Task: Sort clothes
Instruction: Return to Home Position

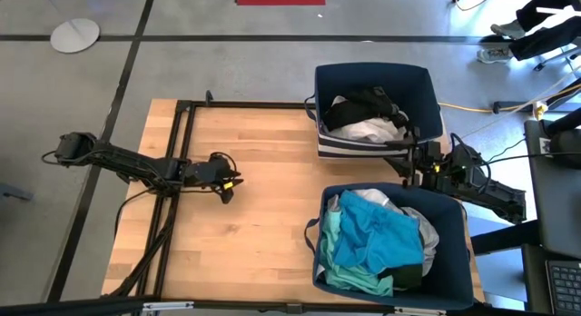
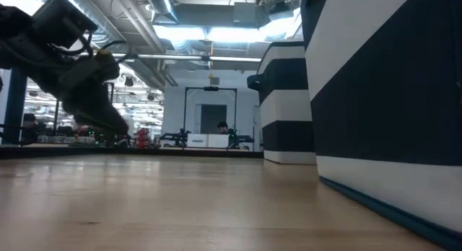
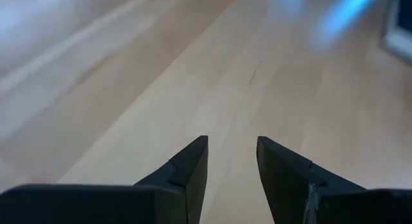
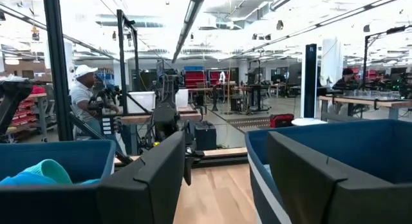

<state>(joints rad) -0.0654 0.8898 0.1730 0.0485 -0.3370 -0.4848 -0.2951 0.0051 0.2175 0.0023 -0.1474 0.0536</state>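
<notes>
Navy bins (image 1: 419,83) (wht stripes) w/ teal, white, blk clothes (image 1: 377,239).

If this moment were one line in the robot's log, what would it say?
left tool: open, over bare table | right tool: open, between bins | clothes: in both bins

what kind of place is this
Probably a robotics lab in an open industrial hall: long workbenches with equipment, exposed ceiling ducts and strip lights, and a pale wooden work table.
</notes>
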